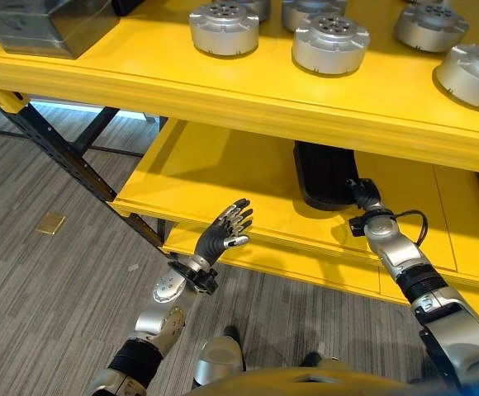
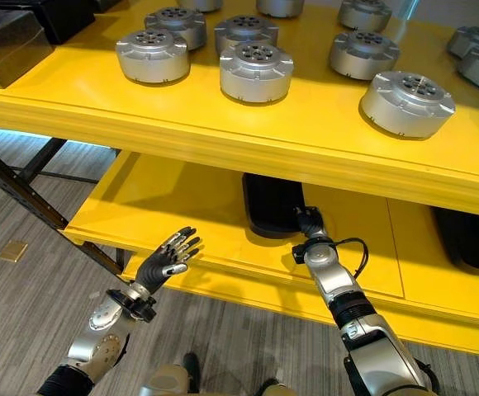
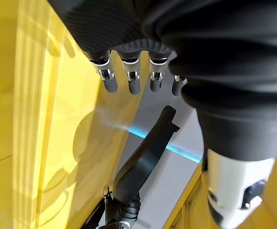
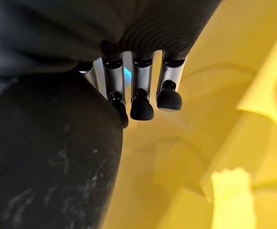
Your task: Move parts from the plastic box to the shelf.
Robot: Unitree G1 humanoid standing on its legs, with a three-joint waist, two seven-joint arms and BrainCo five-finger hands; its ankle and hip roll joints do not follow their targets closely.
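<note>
**Q:** What writing can be read?

**A:** The silver round parts have holes and fine marks on their top faces. Any lettering there is too small to make out.

**Q:** Where are the parts?

**A:** They stand upright in loose rows on the upper board of the yellow shelf, each apart from its neighbours. A grey metal box sits at the left end of that board.

**Q:** What is the right hand doing?

**A:** The right hand reaches in under the upper board, over the lower board. It meets the front of a black object that it holds up there. In the right wrist view its fingers run straight in a row, close beside the object's dark, scuffed surface. They are closed on its edge. Whether the thumb bears on the object cannot be told.

**Q:** And the left hand?

**A:** The left hand is held up just in front of the lower board's edge, palm raised and fingers spread. The left wrist view shows its fingers extended and holding nothing.
</note>
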